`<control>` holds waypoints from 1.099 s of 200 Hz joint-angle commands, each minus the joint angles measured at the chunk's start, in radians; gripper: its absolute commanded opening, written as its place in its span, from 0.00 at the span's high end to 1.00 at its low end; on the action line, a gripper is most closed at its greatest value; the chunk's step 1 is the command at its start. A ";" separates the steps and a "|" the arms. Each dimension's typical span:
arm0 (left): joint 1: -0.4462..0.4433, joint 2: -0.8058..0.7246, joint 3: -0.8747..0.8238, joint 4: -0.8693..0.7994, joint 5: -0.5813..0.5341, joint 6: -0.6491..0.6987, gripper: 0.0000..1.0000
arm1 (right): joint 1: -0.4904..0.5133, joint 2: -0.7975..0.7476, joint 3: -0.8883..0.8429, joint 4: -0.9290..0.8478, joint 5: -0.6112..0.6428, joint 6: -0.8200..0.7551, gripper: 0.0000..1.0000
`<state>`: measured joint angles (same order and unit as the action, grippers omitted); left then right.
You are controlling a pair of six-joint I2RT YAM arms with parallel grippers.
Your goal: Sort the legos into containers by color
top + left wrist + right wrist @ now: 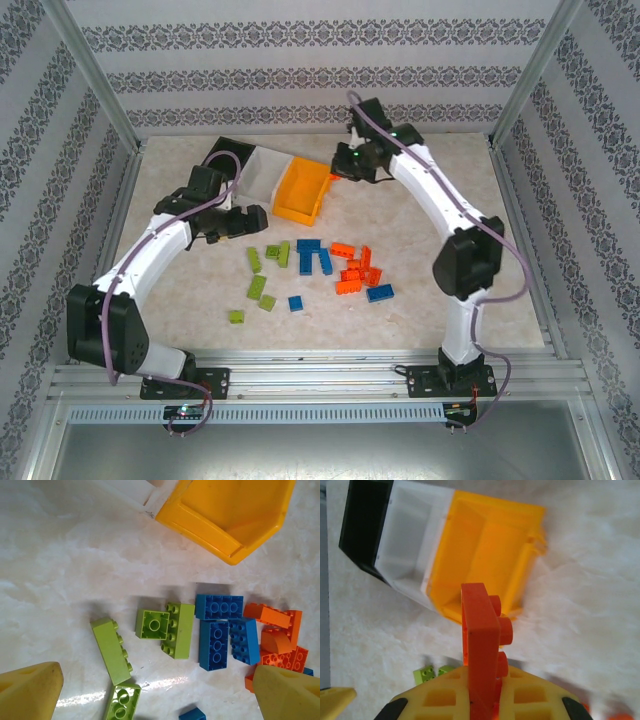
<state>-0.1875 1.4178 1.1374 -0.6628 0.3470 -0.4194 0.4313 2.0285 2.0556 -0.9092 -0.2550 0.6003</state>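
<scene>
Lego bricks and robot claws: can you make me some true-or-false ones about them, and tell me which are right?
1. The right claw is holding an orange-red brick. True.
2. The left claw is squeezing a blue brick. False: it is open and holds nothing, and it hovers over the loose bricks on the table.
3. The white bin sits between the black bin and the yellow bin. True.
4. The yellow bin is full of bricks. False: the inside that shows looks empty.
</scene>
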 commanded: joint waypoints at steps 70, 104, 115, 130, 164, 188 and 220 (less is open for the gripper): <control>0.054 -0.165 -0.074 -0.075 -0.008 0.001 0.02 | 0.073 0.417 0.411 -0.155 -0.049 0.027 0.96; 0.071 -0.151 -0.057 -0.087 -0.011 0.010 0.02 | 0.064 0.484 0.472 -0.160 -0.064 0.039 0.94; 0.077 -0.146 -0.052 -0.084 -0.013 0.013 0.01 | 0.058 0.500 0.486 -0.160 -0.068 0.044 0.93; 0.086 -0.131 -0.047 -0.076 -0.008 0.017 0.01 | 0.054 0.512 0.495 -0.160 -0.070 0.049 0.92; 0.099 -0.082 -0.020 -0.064 0.013 0.026 0.01 | 0.047 0.516 0.495 -0.163 -0.061 0.048 0.87; 0.104 -0.061 -0.011 -0.055 0.021 0.032 0.01 | 0.047 0.517 0.494 -0.165 -0.056 0.049 0.83; 0.113 -0.044 -0.010 -0.048 0.039 0.040 0.01 | 0.049 0.514 0.493 -0.165 -0.049 0.058 0.73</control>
<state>-0.0925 1.3640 1.0920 -0.7086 0.3630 -0.4080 0.4839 2.5313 2.5198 -1.0481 -0.3077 0.6441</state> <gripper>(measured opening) 0.985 0.250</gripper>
